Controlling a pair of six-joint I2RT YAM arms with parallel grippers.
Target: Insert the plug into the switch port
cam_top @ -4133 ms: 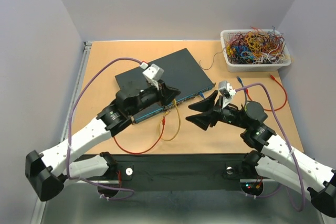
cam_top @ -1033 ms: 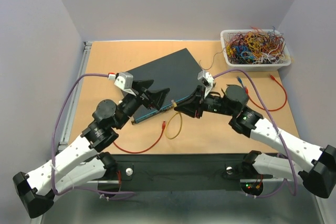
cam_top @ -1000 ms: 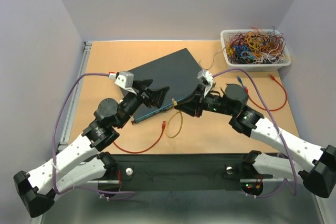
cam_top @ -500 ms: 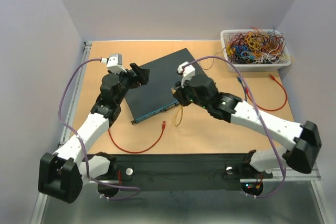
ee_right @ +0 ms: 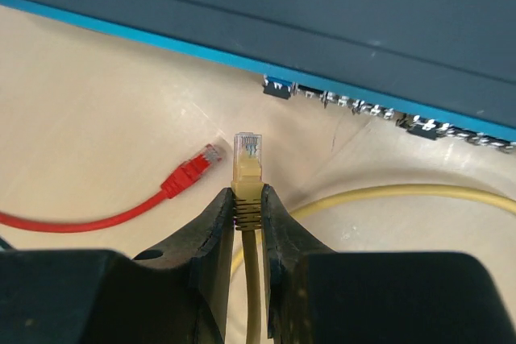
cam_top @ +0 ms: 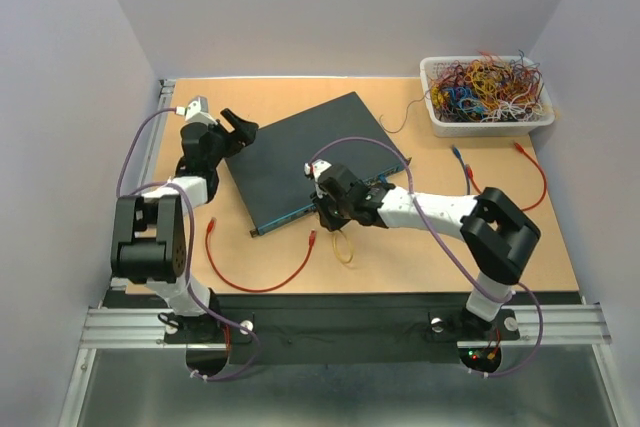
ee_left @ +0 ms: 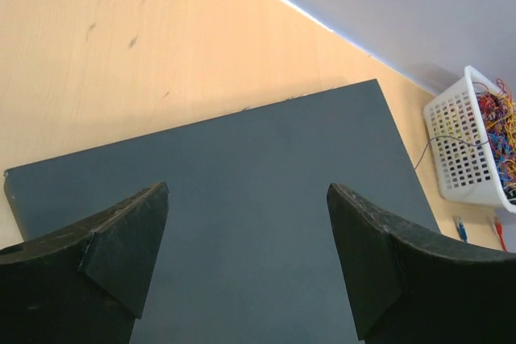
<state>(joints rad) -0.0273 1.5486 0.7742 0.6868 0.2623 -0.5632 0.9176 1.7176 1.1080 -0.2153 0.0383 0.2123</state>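
The dark teal switch (cam_top: pixel 300 147) lies askew mid-table. Its narrow front face carries a row of small switch ports (ee_right: pixel 355 105), with a blue plug (ee_right: pixel 276 86) seated towards the row's right end. My right gripper (ee_right: pixel 247 191) is shut on the yellow cable's boot. The clear plug (ee_right: pixel 247 151) sticks out past the fingertips, pointing at the front face a short gap away, well left of the blue plug. From above, the right gripper (cam_top: pixel 325 209) sits at the switch's near edge. My left gripper (cam_top: pixel 238 127) stands open and empty over the switch's far left corner (ee_left: pixel 242 199).
A red cable's plug (ee_right: pixel 193 171) lies on the table just left of the yellow plug, its cable (cam_top: pixel 260 282) looping toward the near edge. The yellow cable (cam_top: pixel 342 247) loops below the switch. A white mesh basket (cam_top: pixel 490 119) of coloured wires stands back right.
The left arm has drawn back to the switch's far left corner, jaws now open. The right arm has slid left along the front face and lowered, now holding the yellow plug.
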